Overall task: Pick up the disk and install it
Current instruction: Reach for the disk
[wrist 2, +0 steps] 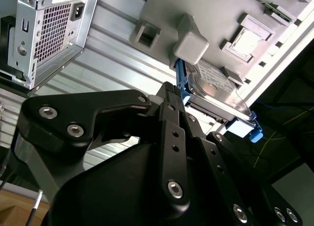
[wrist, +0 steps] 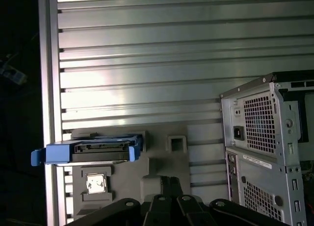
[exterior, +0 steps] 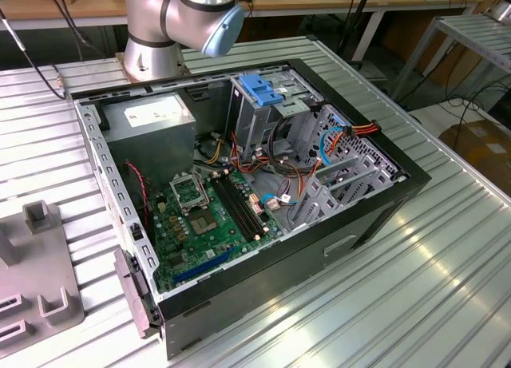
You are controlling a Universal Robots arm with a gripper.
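The disk rests in a grey fixture at the edge of the slatted worktop, beside the open computer case. The pincer hangs apart from it, clenched and empty.

The flat grey-metal disk has a dull, satin face with a white paper label, and its blue carrier frame is smooth, faintly glossy plastic. My gripper is matt black in its links, studded with shiny steel screw heads, and the grey fixture plate looks like matt moulded plastic. The ribbed aluminium table is smooth and glossy, while the open computer case pairs matt black outer panels with bare, perforated grey sheet metal.
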